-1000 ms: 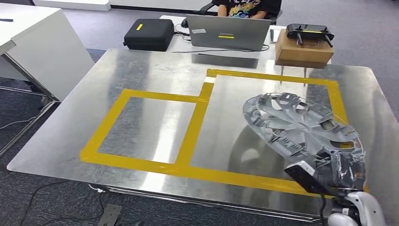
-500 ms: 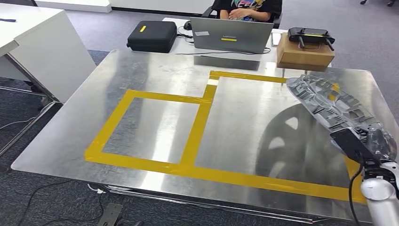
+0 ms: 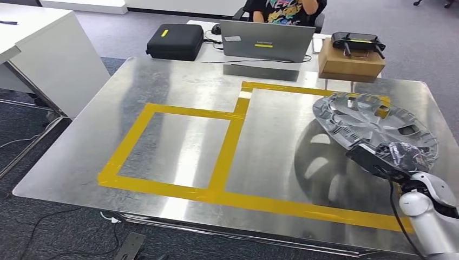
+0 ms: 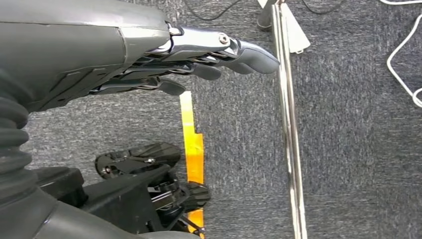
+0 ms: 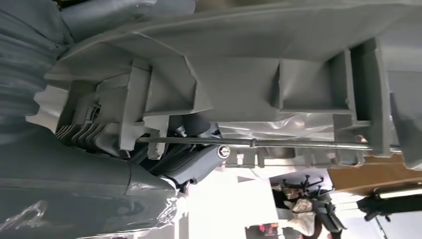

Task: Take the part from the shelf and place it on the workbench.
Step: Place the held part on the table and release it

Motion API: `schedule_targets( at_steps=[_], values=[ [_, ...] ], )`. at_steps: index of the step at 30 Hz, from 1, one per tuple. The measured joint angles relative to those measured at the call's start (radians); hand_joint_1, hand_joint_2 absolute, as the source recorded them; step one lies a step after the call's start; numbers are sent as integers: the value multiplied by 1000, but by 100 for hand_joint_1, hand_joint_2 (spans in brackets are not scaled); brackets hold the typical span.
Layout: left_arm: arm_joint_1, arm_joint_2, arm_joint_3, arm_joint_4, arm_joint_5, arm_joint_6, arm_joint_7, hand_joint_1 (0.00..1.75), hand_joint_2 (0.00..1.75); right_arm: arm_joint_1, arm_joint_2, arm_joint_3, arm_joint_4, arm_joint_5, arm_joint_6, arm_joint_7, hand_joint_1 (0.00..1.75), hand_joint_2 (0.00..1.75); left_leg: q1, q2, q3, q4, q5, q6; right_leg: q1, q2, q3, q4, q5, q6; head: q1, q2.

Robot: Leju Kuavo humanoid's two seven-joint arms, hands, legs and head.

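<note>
Gripping the near rim of the grey plastic wheel cover [image 3: 373, 124], the right hand [image 3: 403, 157] is carrying it above the steel workbench [image 3: 178, 92]; placing step, lowering next. Left hand [image 4: 199, 64] is hanging empty, fingers extended.

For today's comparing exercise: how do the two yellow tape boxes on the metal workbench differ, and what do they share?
The left tape box is the smaller one; the right tape box reaches further toward the laptop. The left tape box is bare inside; a grey wheel cover, held by the robot's right hand, hangs over the right tape box. Both are yellow, lie flat on the workbench and share one middle strip.
</note>
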Motion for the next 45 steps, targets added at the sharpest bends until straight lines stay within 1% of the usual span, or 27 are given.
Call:
schedule_targets(
  at_steps=[5,9,12,19,25,29,31,36,45],
  values=[
    [0,0,-2,0,0,-1,0,0,175,-6,-2,27,15,-1,-3,-6,175,175,1,0,-1,0,0,0,0,0,-1,0,0,0,0,0],
    [0,1,-4,0,0,-3,0,0,175,-15,-2,66,20,-11,8,-68,175,175,2,1,-1,0,0,0,1,2,-1,0,0,0,0,0],
    [-1,2,-5,0,0,-6,0,0,175,-29,-2,139,18,-22,23,-101,175,175,2,5,0,0,-1,0,1,6,-1,0,0,0,0,0],
    [-2,2,-6,0,1,-7,0,0,175,-57,13,321,-17,-70,26,-133,175,175,4,5,0,0,0,0,3,6,-1,0,0,-1,0,0],
    [-2,3,-5,0,5,-3,0,0,175,-59,32,423,-61,-116,5,-164,175,175,4,5,0,0,0,0,3,6,-1,1,0,-1,0,0],
    [-1,4,-5,0,11,1,-2,0,175,-56,44,471,-93,-131,-8,-175,175,175,4,5,0,0,0,0,3,6,-1,1,0,-1,0,0],
    [-1,6,-5,0,14,1,-5,0,175,-54,46,491,-112,-127,-16,-166,175,175,4,5,0,0,0,0,3,6,-2,1,0,-1,0,0],
    [2,8,-5,0,16,3,-11,0,175,-51,45,521,-136,-86,-35,-81,175,175,4,4,0,0,0,0,3,4,-2,1,0,-1,0,0],
    [6,11,-5,0,12,6,-11,0,175,-50,34,530,-140,-79,-36,-63,175,175,3,2,-1,0,0,0,2,2,-2,0,0,-1,0,0]
  ],
)
